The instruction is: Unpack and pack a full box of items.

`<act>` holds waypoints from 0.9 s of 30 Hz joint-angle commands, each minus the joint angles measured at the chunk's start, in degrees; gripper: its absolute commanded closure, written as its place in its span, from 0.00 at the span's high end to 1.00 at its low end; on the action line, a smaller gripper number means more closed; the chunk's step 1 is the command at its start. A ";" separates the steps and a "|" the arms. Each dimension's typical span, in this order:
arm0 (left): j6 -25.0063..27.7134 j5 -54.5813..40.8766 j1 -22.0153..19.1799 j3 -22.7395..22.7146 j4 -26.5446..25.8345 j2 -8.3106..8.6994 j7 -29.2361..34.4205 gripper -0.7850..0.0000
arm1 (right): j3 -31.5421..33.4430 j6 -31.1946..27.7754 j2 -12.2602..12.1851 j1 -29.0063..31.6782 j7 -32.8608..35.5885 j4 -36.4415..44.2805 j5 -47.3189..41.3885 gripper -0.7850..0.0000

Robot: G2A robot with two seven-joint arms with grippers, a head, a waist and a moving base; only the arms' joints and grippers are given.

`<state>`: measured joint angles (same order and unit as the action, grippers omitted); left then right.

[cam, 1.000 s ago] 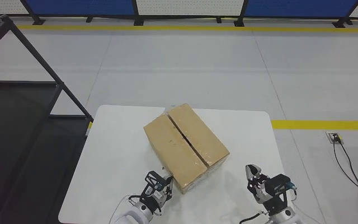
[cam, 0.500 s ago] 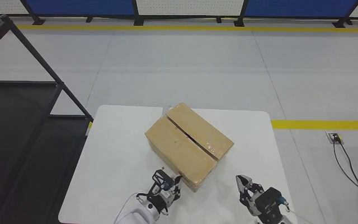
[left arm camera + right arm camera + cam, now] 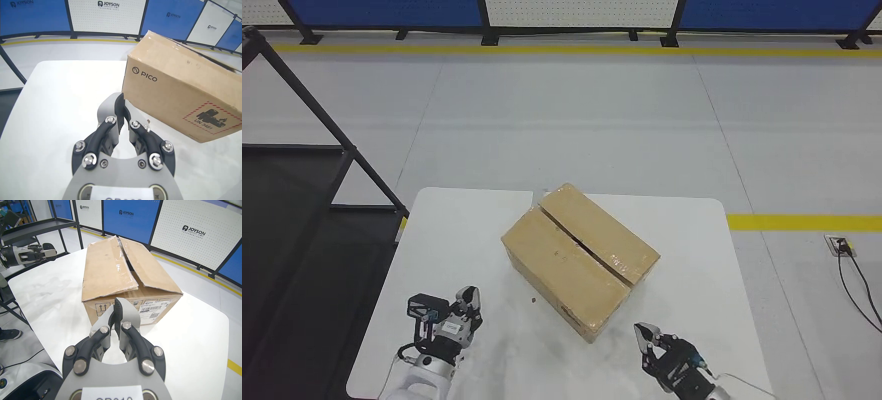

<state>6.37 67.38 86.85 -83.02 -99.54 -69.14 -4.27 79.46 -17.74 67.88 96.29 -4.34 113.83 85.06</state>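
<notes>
Left gripper (image 3: 122, 106) has backed off from the box (image 3: 580, 262), right gripper (image 3: 117, 308) has neared its end, both closed on nothing; flaps (image 3: 113, 266) still need opening.

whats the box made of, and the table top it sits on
Box: brown cardboard, matte, judging by its ragged flap edges; glossy clear tape along the seam. Table: smooth white top with faint sheen, likely laminate or painted board, hard to tell.

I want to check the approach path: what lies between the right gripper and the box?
Nothing. In the top view, the stretch of white table between the right gripper and the near corner of the box is bare.
</notes>
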 commanded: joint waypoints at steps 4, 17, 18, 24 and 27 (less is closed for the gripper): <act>-2.63 0.40 -1.23 0.74 0.59 -0.27 0.22 0.00 | -3.90 -3.20 0.10 -2.98 4.06 -1.07 2.98 0.00; -16.96 0.67 -13.87 6.31 9.42 -2.50 1.40 0.00 | -15.94 -6.28 1.68 -13.81 9.99 -9.85 3.42 0.00; -17.30 0.97 -14.54 6.60 10.05 -2.61 1.49 0.00 | -16.51 -5.13 1.90 -14.58 10.21 -10.69 2.90 0.00; -17.84 1.09 -17.43 6.93 12.42 -3.06 1.71 0.00 | -18.63 0.76 2.76 -16.39 10.26 -12.85 2.43 0.00; -17.74 1.16 -17.95 6.65 12.82 -3.16 1.96 0.00 | -17.84 1.40 2.65 -15.74 9.64 -12.59 2.52 0.00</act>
<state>-11.47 68.50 69.03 -76.27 -86.84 -72.28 -2.40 61.31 -16.49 70.59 80.29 5.45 101.06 87.45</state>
